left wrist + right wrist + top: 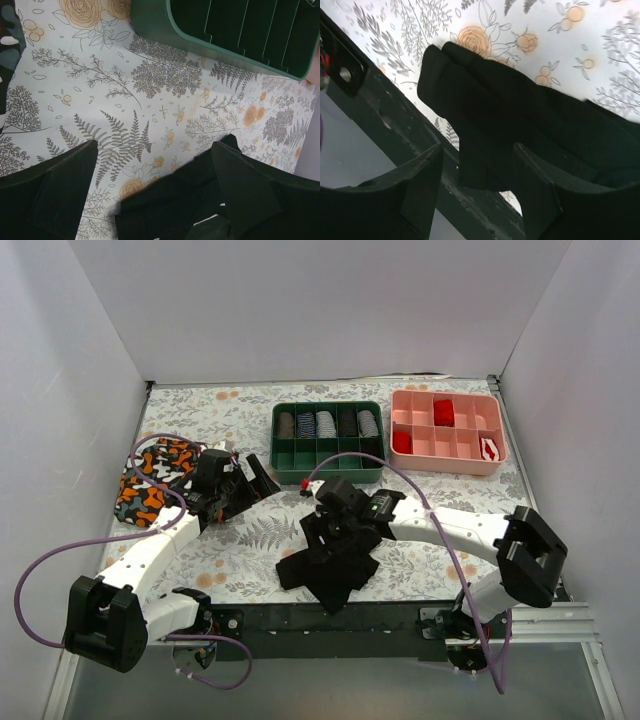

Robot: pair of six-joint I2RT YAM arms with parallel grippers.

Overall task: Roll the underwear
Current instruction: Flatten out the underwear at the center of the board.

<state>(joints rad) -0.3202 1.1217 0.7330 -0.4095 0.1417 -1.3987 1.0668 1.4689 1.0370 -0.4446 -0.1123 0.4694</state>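
Underwear (328, 568) is seen in top view crumpled on counter (250, 540) at near edge, under R arm (450, 525); camo garment (150, 485) lies far left. L wrist: left fingers (65, 190) are spread wide, nothing held, black fabric just below. R wrist: right fingers (420, 185) are parted, unclamped, above fabric draped over counter edge.

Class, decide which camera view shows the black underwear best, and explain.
The top external view: nearly all of the black underwear shows, crumpled. The right wrist view shows only part, close up; the left wrist view, just one edge.
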